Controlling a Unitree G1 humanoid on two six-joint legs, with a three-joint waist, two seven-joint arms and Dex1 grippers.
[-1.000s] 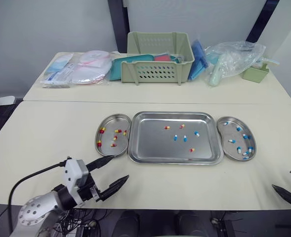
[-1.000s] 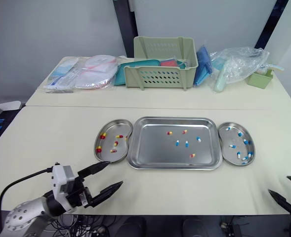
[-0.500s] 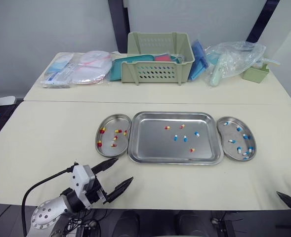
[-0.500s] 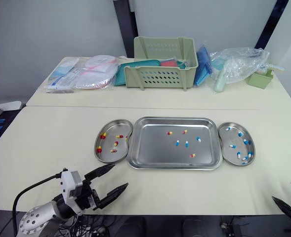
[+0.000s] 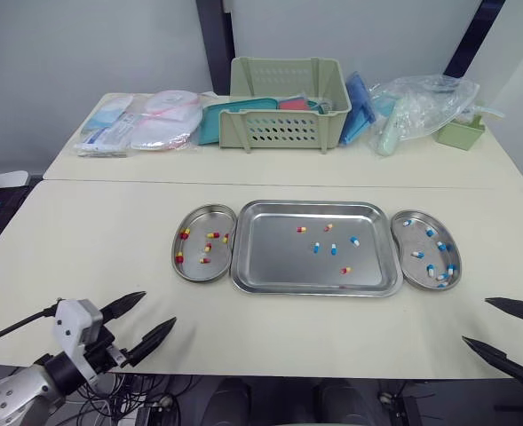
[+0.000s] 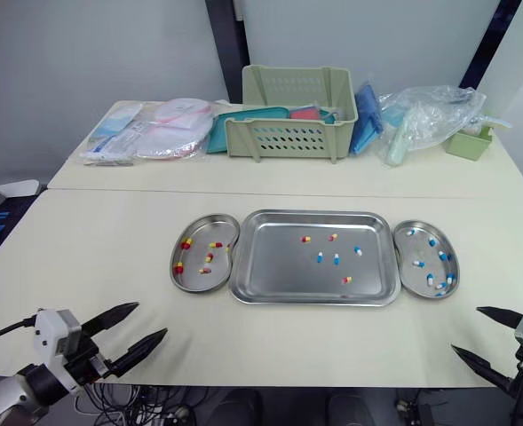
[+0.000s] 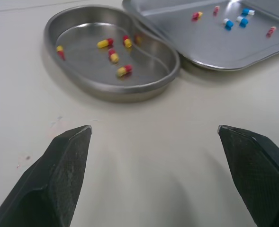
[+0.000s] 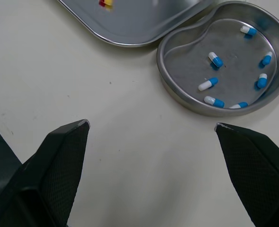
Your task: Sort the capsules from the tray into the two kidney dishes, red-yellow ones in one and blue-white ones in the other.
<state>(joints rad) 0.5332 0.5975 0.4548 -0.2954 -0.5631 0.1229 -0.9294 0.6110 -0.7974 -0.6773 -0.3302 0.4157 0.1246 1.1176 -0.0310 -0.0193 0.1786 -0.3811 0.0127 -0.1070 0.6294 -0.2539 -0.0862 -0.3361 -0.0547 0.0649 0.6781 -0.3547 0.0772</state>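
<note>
left eye view: tray (image 5: 270, 259) holds six capsules (image 5: 315, 248), three red-yellow, three blue-white.

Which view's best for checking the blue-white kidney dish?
Right wrist view: the blue-white kidney dish sits close, seen from above, with its capsules each distinct. Both eye views show it whole but small, at the right end of the tray. The left wrist view shows the red-yellow dish instead.
</note>
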